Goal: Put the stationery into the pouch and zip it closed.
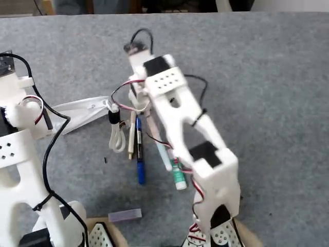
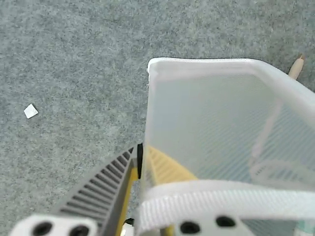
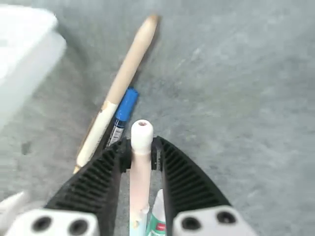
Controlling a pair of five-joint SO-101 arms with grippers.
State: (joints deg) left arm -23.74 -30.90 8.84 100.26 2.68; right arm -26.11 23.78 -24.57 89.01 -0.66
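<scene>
Where the high view shows it at centre-left, the pouch point(image 1: 85, 112) is a pale, translucent white sleeve stretching from the left arm at the frame's left edge toward the middle. A white cord loop point(image 1: 117, 138) hangs at its right end on the grey felt table point(image 1: 267, 77). From the left wrist view, the pouch's finely ribbed, see-through wall and white zip edge stand against the left gripper point(image 2: 140, 160), whose jaws are pinched on the pouch's edge.

At the upper centre of the high view, the right gripper point(image 3: 141, 147) has its jaws narrow and clamped on a pale pink pen point(image 3: 141, 132). Just below it in that frame, a beige pen point(image 1: 131, 136) and a blue pen point(image 1: 140, 159) lie side by side, touching. A green-and-white pen point(image 1: 178, 175) lies further right. A lilac eraser point(image 1: 125, 215) lies well apart at the lower centre.
</scene>
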